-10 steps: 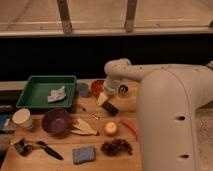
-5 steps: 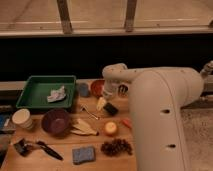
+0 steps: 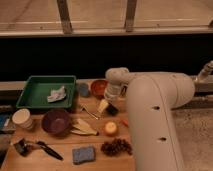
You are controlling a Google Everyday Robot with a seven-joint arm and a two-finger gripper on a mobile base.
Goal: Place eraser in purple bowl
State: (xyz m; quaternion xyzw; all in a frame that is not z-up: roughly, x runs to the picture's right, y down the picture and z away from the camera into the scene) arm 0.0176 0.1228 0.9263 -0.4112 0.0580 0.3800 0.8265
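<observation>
A: Eraser (image 3: 113,109), where?
B: Near the table's middle, right of the purple bowl (image 3: 56,122) and well apart from it. The gripper (image 3: 106,104) has eased down just beside it, claw spread, pinching nothing. Grasp likely next.
A: Obstacles?
B: Metal utensil (image 3: 90,112) and yellow peel (image 3: 84,128) lie between. Orange bowl (image 3: 98,88) sits behind. All low, so lift over.

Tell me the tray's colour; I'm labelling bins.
Green tray, camera view; gripper near orange bowl.

One high view, angled down over arm (image 3: 155,100), tool (image 3: 106,104) above table (image 3: 93,141) centre
</observation>
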